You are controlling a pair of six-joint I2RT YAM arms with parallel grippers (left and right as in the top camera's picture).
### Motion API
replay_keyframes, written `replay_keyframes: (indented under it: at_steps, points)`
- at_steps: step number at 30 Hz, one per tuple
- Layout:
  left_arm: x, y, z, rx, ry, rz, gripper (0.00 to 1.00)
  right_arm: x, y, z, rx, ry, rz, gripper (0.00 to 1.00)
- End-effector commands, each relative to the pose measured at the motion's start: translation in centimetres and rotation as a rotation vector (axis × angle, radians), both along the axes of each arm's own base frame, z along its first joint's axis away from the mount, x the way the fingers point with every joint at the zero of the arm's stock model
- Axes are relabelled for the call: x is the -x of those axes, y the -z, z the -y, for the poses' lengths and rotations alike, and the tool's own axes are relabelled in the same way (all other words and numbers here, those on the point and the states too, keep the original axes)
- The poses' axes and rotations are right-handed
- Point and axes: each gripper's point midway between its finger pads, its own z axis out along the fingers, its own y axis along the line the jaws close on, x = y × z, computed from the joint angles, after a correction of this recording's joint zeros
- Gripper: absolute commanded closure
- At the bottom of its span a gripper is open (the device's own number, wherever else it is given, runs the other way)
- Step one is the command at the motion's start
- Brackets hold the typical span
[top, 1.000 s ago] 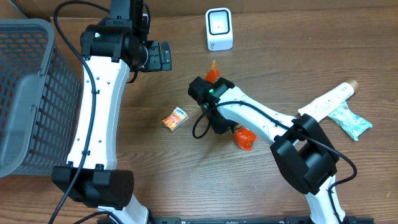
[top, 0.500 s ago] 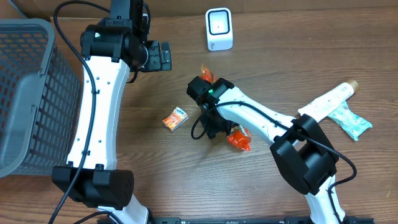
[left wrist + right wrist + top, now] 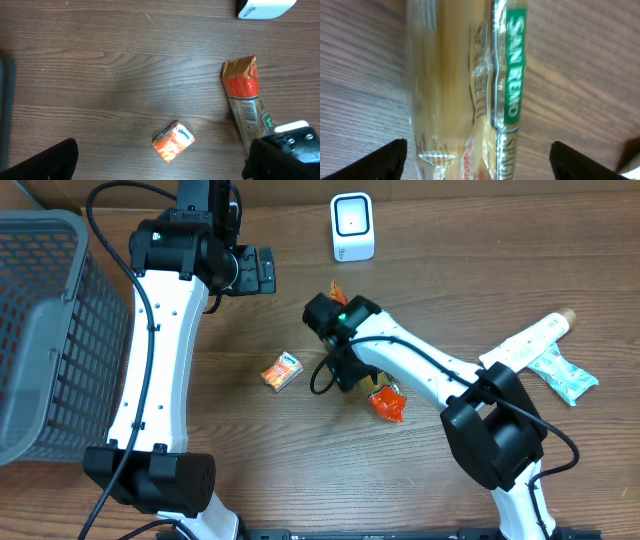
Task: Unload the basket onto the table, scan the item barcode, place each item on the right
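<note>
A long clear packet (image 3: 465, 90) lies flat on the wooden table (image 3: 585, 55), running from 12 o'clock down to 6 o'clock. A green strip (image 3: 514, 65) along its 3 o'clock side reads SAN REMO in white. The 9 o'clock side is blurred. The right gripper (image 3: 480, 160) shows two dark fingertips (image 3: 377, 162) at 7 and 5 o'clock, spread wide with the packet between them.

Cannot see the middle of the packet (image 3: 390, 406) under the right arm (image 3: 412, 362), nor read its blurred side up close. Only glimpse the bottom of the scanner (image 3: 265, 7) from the left wrist.
</note>
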Motion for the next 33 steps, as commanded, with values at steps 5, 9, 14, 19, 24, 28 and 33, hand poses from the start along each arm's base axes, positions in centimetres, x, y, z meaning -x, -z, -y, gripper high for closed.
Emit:
replay_keyframes:
  at_steps: [5,9,14,19,24,28,33]
  points:
    - [-0.1,0.4,-0.2,-0.007,-0.012,-0.01,0.0,-0.1,1.0,1.0,-0.221,0.033,-0.187,0.0]
    - [-0.1,0.4,-0.2,-0.007,-0.012,-0.009,0.0,0.8,3.5,2.7,-0.268,0.05,-0.266,0.0]
    - [-0.1,0.4,-0.2,-0.007,-0.012,-0.009,0.0,1.7,4.4,2.7,-0.304,0.067,-0.307,0.04]
    - [-0.1,0.4,-0.2,-0.007,-0.012,-0.009,0.0,1.5,4.6,2.5,-0.31,0.063,-0.297,0.43]
    - [-0.1,0.4,-0.2,-0.007,-0.012,-0.009,0.0,0.8,4.3,2.5,-0.324,0.07,-0.276,0.88]
    - [-0.1,0.4,-0.2,-0.007,-0.012,-0.009,0.0,-0.2,2.2,2.4,-0.344,0.08,-0.258,0.96]
    - [-0.1,0.4,-0.2,-0.007,-0.012,-0.01,0.0,-2.3,-3.1,1.9,-0.399,0.076,-0.185,0.96]
